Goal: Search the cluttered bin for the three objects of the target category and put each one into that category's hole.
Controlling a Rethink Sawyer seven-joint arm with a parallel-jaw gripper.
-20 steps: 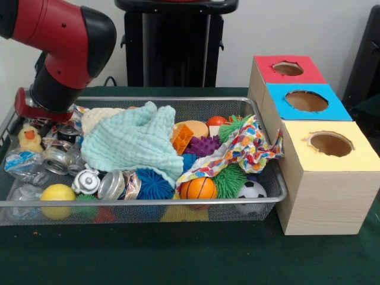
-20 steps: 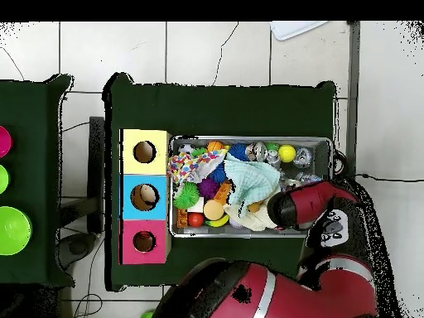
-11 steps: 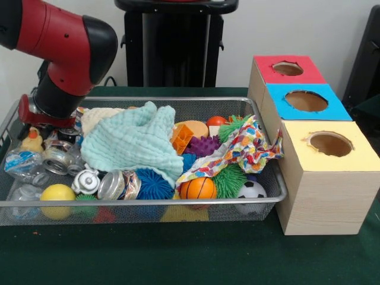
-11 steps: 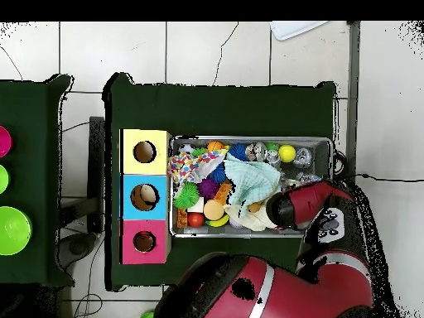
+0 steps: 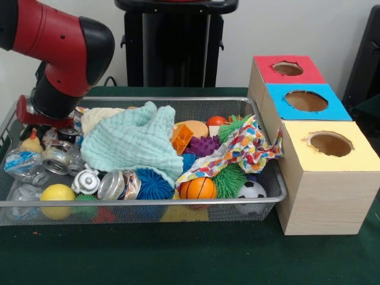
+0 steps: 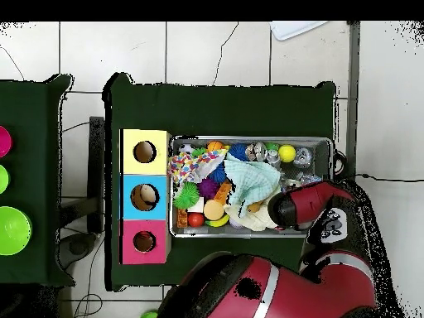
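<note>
A wire mesh bin (image 5: 178, 102) holds a jumble of toys, cans and cloths. My red and black arm reaches down into its far left corner, and the gripper (image 5: 37, 126) is mostly hidden under the wrist. Right below it a yellow rubber duck (image 5: 29, 142) peeks out. Crushed cans (image 5: 56, 159) and clear plastic bottles (image 5: 21, 165) lie beside the duck. Three boxes stand to the right of the bin, with a red-topped hole (image 5: 288, 68), a blue-topped hole (image 5: 306, 101) and a yellow-topped hole (image 5: 330, 143). From overhead the arm (image 6: 310, 199) covers that corner of the bin (image 6: 248, 139).
A mint cloth (image 5: 133, 142) and a colourful patterned cloth (image 5: 246, 148) cover much of the bin's middle. Near the front rim lie a yellow ball (image 5: 57, 195), a blue spiky ball (image 5: 154, 184), an orange basketball (image 5: 198, 189) and a soccer ball (image 5: 252, 191).
The wrist has sunk a little lower over the bin's far left corner, and it now hides more of the yellow duck. Nothing else in the bin has shifted.
</note>
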